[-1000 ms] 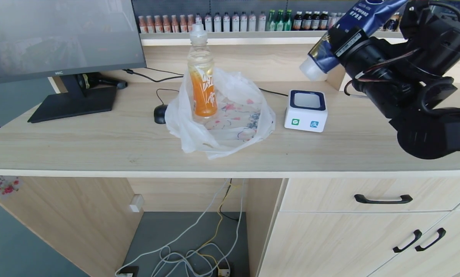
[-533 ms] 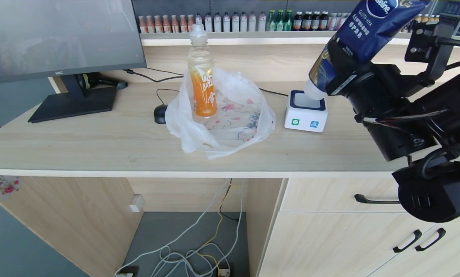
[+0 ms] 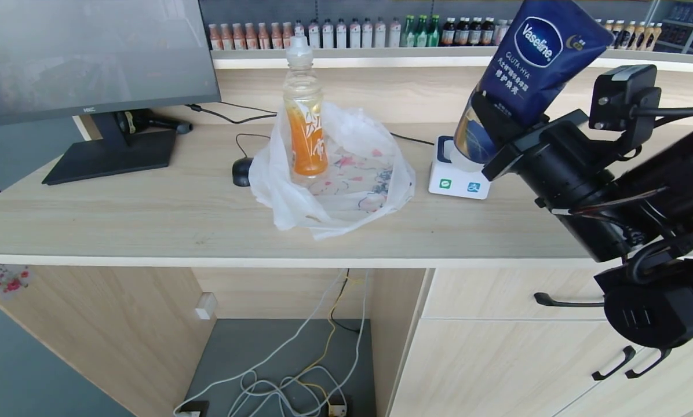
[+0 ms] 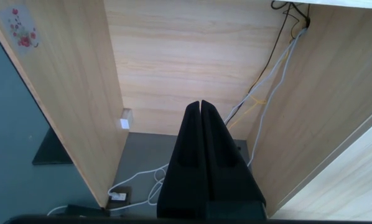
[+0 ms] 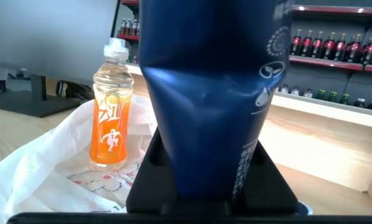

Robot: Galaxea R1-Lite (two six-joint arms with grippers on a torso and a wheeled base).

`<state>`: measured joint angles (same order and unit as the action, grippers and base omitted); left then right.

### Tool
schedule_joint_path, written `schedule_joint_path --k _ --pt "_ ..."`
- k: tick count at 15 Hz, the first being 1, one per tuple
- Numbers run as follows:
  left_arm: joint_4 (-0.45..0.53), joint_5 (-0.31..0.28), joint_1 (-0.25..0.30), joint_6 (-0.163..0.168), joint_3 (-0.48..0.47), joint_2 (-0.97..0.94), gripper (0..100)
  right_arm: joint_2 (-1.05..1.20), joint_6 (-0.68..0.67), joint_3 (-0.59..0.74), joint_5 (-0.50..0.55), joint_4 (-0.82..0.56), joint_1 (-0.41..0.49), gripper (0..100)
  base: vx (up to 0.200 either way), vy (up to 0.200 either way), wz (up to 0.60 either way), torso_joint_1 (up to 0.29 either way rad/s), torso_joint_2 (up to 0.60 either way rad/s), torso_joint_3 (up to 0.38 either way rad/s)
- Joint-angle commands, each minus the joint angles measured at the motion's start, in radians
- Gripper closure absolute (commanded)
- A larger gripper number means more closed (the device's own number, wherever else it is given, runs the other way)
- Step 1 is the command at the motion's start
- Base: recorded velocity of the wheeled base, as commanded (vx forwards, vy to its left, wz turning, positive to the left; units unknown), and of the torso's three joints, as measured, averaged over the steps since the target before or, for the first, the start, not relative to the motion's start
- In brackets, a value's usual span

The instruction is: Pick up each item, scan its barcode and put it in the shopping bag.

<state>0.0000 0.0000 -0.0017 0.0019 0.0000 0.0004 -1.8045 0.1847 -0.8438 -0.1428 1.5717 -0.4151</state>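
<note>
My right gripper [image 3: 495,138] is shut on a dark blue lotion tube [image 3: 539,53], gripping it near the cap end. The tube is tilted, cap down, just above the white scanner [image 3: 460,180] with the blue top. In the right wrist view the tube [image 5: 216,93] stands between the jaws. A white shopping bag [image 3: 355,180] lies open on the counter, and an orange drink bottle [image 3: 304,119] stands upright in it; both are to the left of the tube. Below the counter, my left gripper [image 4: 201,106] hangs shut with nothing in it.
A monitor [image 3: 86,52] on a black stand sits at the counter's far left, with a black mouse [image 3: 241,171] and cables beside the bag. Bottles line a back shelf [image 3: 358,53]. Drawers [image 3: 578,299] are under the counter's right side, loose cables on the floor.
My right arm has come down and to the left, turning the tube from slanted high at the back to cap-down over the scanner. The bag, bottle and left gripper stayed put.
</note>
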Motion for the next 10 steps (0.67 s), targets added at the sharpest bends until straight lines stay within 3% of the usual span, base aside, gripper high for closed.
schedule_joint_path --k 1,3,10 --pt "0.000 0.000 0.000 0.001 0.000 0.000 100 -0.006 -0.004 0.003 0.032 -0.001 0.001 100 0.000 0.000 0.00 0.000 0.00 0.000" --pt "0.000 0.000 0.000 0.004 0.000 0.000 100 0.007 -0.007 0.022 0.043 -0.001 0.001 100 0.000 0.000 0.00 0.000 0.00 0.000" --pt "0.000 0.000 0.000 -0.002 0.000 0.000 100 0.016 -0.013 0.034 0.049 -0.001 0.025 100 0.000 0.200 0.00 0.001 0.00 0.003"
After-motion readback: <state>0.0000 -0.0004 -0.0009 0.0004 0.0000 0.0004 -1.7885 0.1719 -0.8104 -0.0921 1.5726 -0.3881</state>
